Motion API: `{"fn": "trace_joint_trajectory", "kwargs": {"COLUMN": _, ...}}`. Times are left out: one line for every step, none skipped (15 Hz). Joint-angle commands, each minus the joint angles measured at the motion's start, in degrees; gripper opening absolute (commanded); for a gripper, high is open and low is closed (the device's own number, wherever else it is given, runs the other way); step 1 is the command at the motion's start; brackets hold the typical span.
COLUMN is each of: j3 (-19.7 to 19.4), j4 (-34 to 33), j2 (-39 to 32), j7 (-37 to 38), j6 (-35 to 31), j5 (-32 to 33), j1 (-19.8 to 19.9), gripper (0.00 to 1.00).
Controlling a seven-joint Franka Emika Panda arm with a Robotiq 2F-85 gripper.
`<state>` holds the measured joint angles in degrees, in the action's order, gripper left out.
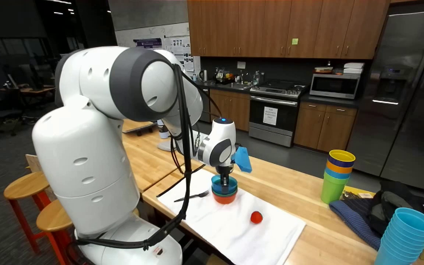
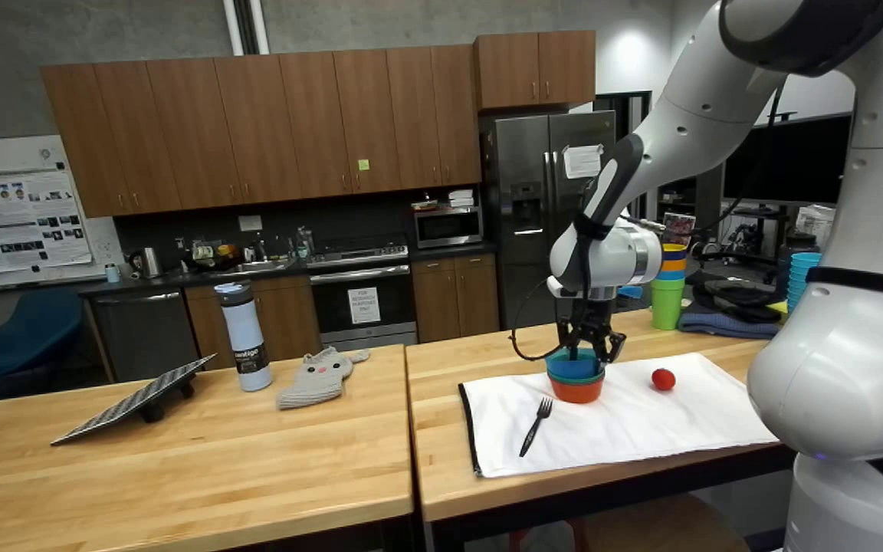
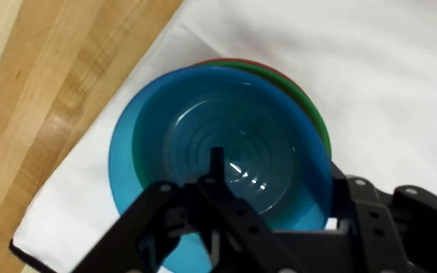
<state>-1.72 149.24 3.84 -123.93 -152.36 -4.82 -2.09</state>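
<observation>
A translucent blue bowl [image 3: 218,83] sits nested in a green bowl [image 3: 296,91], and an orange-red bowl [image 1: 224,199] is under both. In the wrist view the blue rim lies off-centre over the green one. My gripper [image 3: 275,167] points down at the stack with its jaws well apart, straddling the blue bowl's wall. One of its fingers [image 3: 217,161] is inside the bowl; the other is outside, partly hidden by the wall. Neither visibly pinches the rim. The stack stands on a white cloth [image 2: 641,422], with a black fork [image 2: 537,427] and a red ball [image 2: 663,379] nearby.
Stacked coloured cups [image 1: 333,184] stand by the table's far end, near more light-blue cups [image 1: 405,235] and a dark bag [image 1: 392,202]. On the adjoining table are a bottle [image 2: 246,337], a grey knitted item [image 2: 323,376] and a tilted panel [image 2: 139,399].
</observation>
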Motion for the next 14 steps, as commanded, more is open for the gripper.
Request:
{"fn": "trace_joint_trajectory", "kwargs": {"j3": 0.26, "j4": 1.17, "j2": 5.63, "j7": 6.09, "j6": 1.92, "j5": 8.13, "j1": 1.36, "gripper": 0.91}}
{"fn": "trace_joint_trajectory", "kwargs": {"j3": 0.2, "j4": 1.2, "j2": 6.68, "j7": 7.19, "j6": 2.27, "j5": 9.94, "j1": 1.52, "gripper": 0.99}}
{"fn": "trace_joint_trajectory", "kwargs": {"j3": 0.18, "j4": 1.29, "j2": 7.79, "j7": 8.48, "j6": 2.43, "j5": 11.7, "j1": 1.68, "gripper": 1.0}}
{"fn": "trace_joint_trajectory", "kwargs": {"j3": 0.07, "j4": 1.43, "j2": 8.75, "j7": 8.98, "j6": 2.83, "j5": 12.56, "j1": 1.68, "gripper": 1.0}}
{"fn": "trace_joint_trajectory", "kwargs": {"j3": 0.03, "j4": 1.51, "j2": 9.47, "j7": 9.6, "j6": 3.04, "j5": 13.46, "j1": 1.65, "gripper": 1.0}}
{"fn": "trace_joint_trajectory", "kwargs": {"j3": -0.02, "j4": 1.56, "j2": 9.96, "j7": 10.02, "j6": 3.38, "j5": 14.06, "j1": 1.55, "gripper": 1.0}}
{"fn": "trace_joint_trajectory", "kwargs": {"j3": 0.0, "j4": 1.65, "j2": 10.36, "j7": 10.45, "j6": 3.55, "j5": 14.51, "j1": 1.43, "gripper": 1.0}}
{"fn": "trace_joint_trajectory", "kwargs": {"j3": -0.11, "j4": 1.73, "j2": 10.91, "j7": 10.68, "j6": 3.86, "j5": 14.95, "j1": 1.39, "gripper": 1.0}}
{"fn": "trace_joint_trajectory", "kwargs": {"j3": -0.19, "j4": 2.04, "j2": 11.54, "j7": 10.76, "j6": 3.95, "j5": 15.06, "j1": 1.27, "gripper": 1.0}}
{"fn": "trace_joint_trajectory", "kwargs": {"j3": -0.3, "j4": 2.31, "j2": 12.08, "j7": 10.9, "j6": 3.89, "j5": 15.18, "j1": 1.23, "gripper": 1.0}}
{"fn": "trace_joint_trajectory", "kwargs": {"j3": -0.53, "j4": 2.5, "j2": 12.71, "j7": 10.73, "j6": 4.02, "j5": 14.98, "j1": 1.15, "gripper": 1.0}}
{"fn": "trace_joint_trajectory", "kwargs": {"j3": -0.61, "j4": 2.82, "j2": 13.21, "j7": 10.85, "j6": 3.82, "j5": 14.79, "j1": 1.05, "gripper": 1.0}}
{"fn": "trace_joint_trajectory", "kwargs": {"j3": -0.75, "j4": 3.08, "j2": 13.63, "j7": 10.82, "j6": 3.72, "j5": 14.65, "j1": 0.99, "gripper": 1.0}}
{"fn": "trace_joint_trajectory", "kwargs": {"j3": -1.18, "j4": 3.17, "j2": 13.85, "j7": 10.3, "j6": 3.8, "j5": 13.75, "j1": 0.71, "gripper": 1.0}}
